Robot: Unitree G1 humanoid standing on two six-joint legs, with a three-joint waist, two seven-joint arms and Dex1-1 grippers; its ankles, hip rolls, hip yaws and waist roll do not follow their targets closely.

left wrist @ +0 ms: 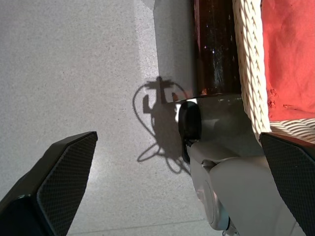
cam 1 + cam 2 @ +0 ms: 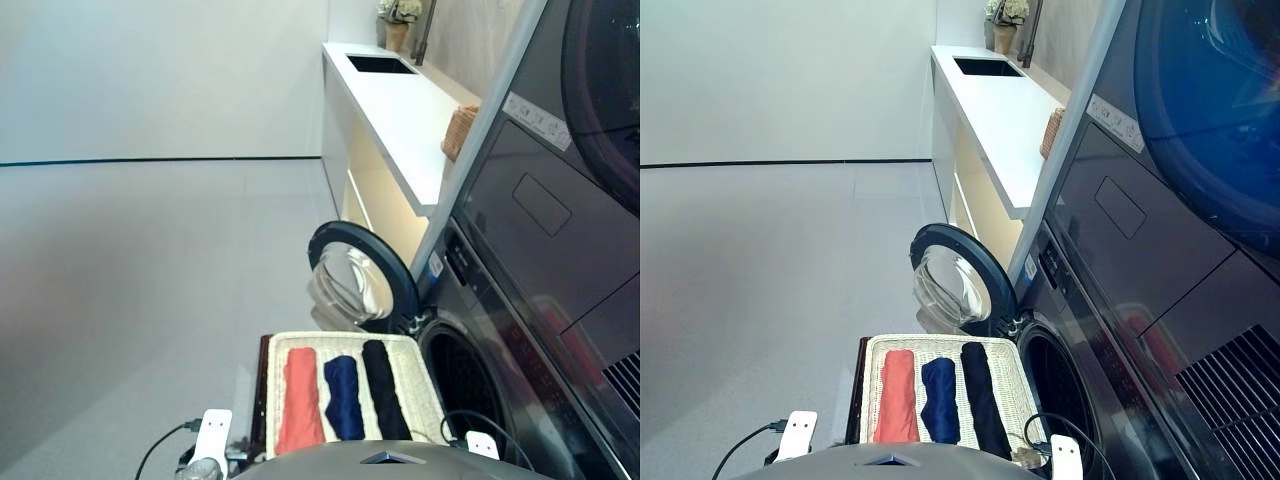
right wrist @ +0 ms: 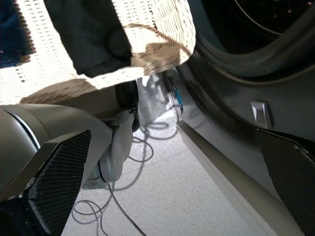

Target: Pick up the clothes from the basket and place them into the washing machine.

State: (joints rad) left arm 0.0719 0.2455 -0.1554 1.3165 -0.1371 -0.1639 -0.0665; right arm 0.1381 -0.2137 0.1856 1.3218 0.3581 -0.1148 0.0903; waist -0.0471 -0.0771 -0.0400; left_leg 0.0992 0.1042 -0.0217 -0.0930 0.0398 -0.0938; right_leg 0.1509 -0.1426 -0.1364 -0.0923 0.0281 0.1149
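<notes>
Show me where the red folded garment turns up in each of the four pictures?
Left eye view: red garment lies leftmost in the white basket, bottom centre.
Right eye view: the same strip, bottom, left of centre.
Left wrist view: a red patch at the upper right, behind the woven rim.
Right wrist view: not in it.
Shared landmark: the basket's cream woven rim.

The basket (image 2: 425,385) stands on the floor (image 2: 150,300), directly left of the washing machine (image 2: 500,340). Three clothes lie side by side in the basket, parallel to its side walls: one (image 2: 299,398) along the left wall, one (image 2: 343,396) in the middle, one (image 2: 384,390) along the right wall. The washing machine door (image 2: 360,275) stands open behind the basket. A counter (image 2: 400,110) extends behind the machine, carrying a small basket (image 2: 460,130) at its near right edge.
</notes>
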